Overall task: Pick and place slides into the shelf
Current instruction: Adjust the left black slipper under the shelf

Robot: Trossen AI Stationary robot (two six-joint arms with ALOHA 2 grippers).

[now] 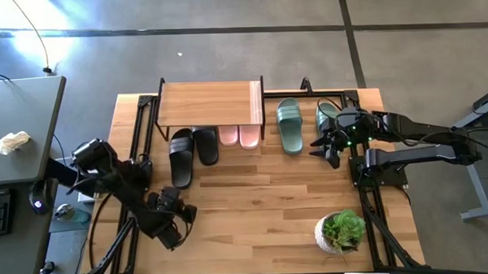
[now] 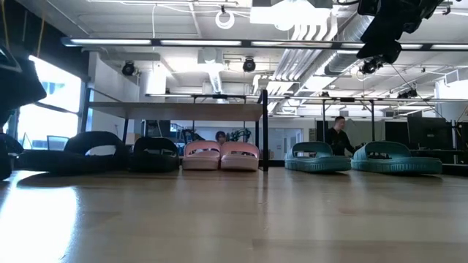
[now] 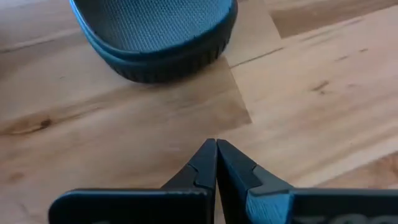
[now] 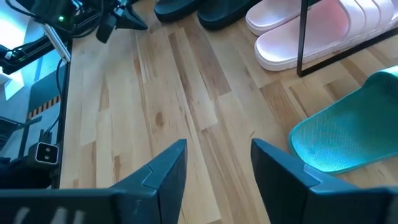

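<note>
High view gives me the count: the pink pair sits tucked under the shelf, heels poking out at the front. The two black slides lie at the shelf's front left, one partly under the plank, the other mostly out on the table, so I'd call them half placed at best. Both green slides lie to the right of the shelf, outside its frame, and need moving. My right gripper hangs near them, fingers spread and holding nothing. My left gripper is pinched fully closed and empty, low over the table just short of a black slide's heel. By my reckoning, one pair is done and two remain.
</note>
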